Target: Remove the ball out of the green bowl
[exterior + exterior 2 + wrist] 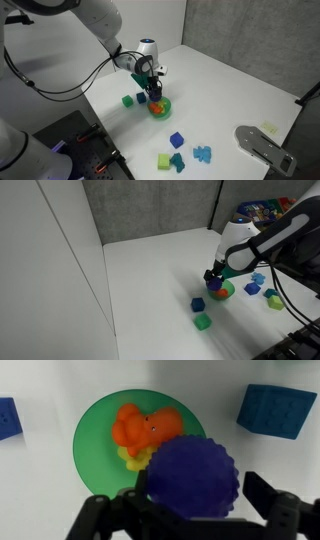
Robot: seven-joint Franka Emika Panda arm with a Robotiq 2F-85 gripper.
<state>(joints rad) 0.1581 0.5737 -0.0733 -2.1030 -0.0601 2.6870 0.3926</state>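
Clamped between my jaws, the ball (193, 477) is hanging just above the rim of the green bowl (95, 455). Hazard: my wide hold is risking slippage, dropping it beside the orange toy (145, 428) inside that bowl.

The white table (235, 95) was wide and evenly lit. Behind it stood a grey textured wall (250, 25). In an exterior view a tall white panel (50, 280) closed one side of the table.
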